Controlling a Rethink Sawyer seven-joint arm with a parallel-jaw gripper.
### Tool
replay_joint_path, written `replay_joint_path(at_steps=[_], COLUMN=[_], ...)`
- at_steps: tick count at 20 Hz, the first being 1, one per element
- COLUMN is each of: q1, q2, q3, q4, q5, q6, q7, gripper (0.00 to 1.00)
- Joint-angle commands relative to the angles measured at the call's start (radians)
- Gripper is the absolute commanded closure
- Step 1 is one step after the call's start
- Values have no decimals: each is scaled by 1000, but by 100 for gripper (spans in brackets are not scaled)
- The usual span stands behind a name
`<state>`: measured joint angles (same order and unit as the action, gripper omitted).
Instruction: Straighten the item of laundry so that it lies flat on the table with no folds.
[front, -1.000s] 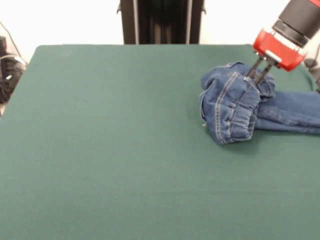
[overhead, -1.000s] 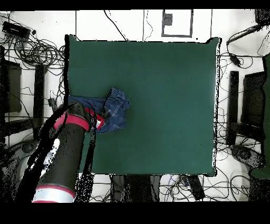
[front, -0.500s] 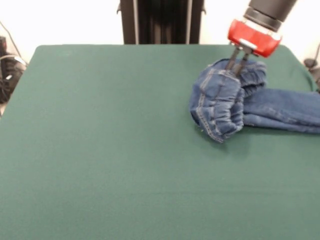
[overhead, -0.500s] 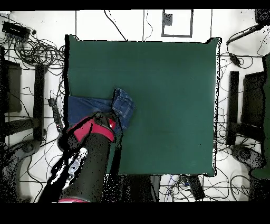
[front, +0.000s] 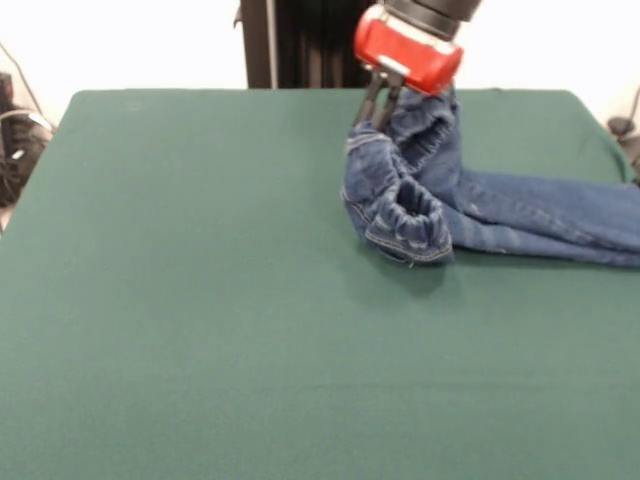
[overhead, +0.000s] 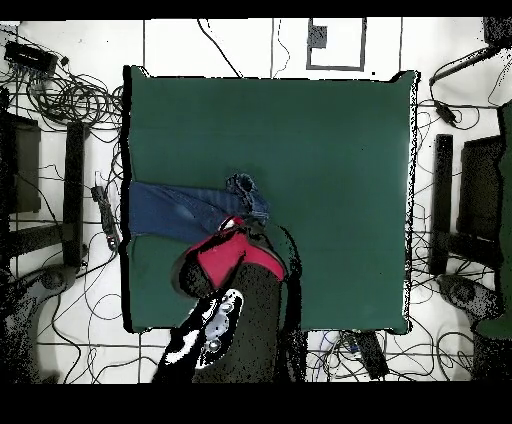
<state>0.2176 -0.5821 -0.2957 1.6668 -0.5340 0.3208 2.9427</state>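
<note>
The item of laundry (front: 470, 205) is a small pair of blue jeans on the right half of the dark green table (front: 200, 280). Its legs lie stretched toward the right edge, and its elastic waistband end is lifted and curled over in a bunched fold (front: 400, 215). My gripper (front: 377, 108), below the red wrist, is shut on the top of that raised waistband. In the overhead view the item of laundry (overhead: 175, 210) runs from the table's left edge toward the middle, and the arm (overhead: 235, 290) covers the gripper.
Cables and equipment (overhead: 60, 90) lie on the floor around the table. A dark stand (front: 320, 40) rises behind the table's far edge. Green table surface stretches to the left of the jeans in the front view.
The gripper has moved leftward and up in the front view, dragging the waistband toward the table's middle. The legs have stretched out longer behind it.
</note>
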Motion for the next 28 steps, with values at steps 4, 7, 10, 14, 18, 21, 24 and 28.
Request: replay_joint_path(at_steps=[4, 7, 10, 14, 18, 21, 24, 28], q1=[-82, -87, -85, -72, -120, -253, -416, -533], q2=[-40, -47, -56, -50, -110, -188, -237, -234], q3=[184, 185, 179, 156, 186, 270, 380, 422], q4=[160, 164, 171, 188, 266, 349, 400, 400], q5=[-115, -133, -153, -184, -210, -261, -329, -434], q6=[-104, -102, -110, -153, -194, -213, -219, -225], q7=[-147, -134, -118, -85, -92, -163, -236, -276], gripper=[100, 100, 100, 100, 100, 100, 100, 100])
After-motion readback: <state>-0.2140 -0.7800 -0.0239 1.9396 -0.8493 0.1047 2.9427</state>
